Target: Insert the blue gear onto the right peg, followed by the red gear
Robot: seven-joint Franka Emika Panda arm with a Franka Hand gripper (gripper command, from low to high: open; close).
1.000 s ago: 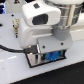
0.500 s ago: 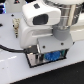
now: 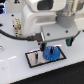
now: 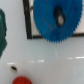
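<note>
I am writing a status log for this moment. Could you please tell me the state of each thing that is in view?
blue gear: lying flat on the plate, a dark spot in its hub hole, perhaps the peg.
red gear: resting on the white table, off the plate.
plate: flat on the table.
fingers: not clearly visible.

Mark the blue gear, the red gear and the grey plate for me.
blue gear [image 4: 56, 19], wrist view, on its flat face beside the centre hole.
red gear [image 4: 21, 80], wrist view, on its visible upper part at the picture's edge.
grey plate [image 3: 34, 59], exterior view, on its bare grey surface.
</note>
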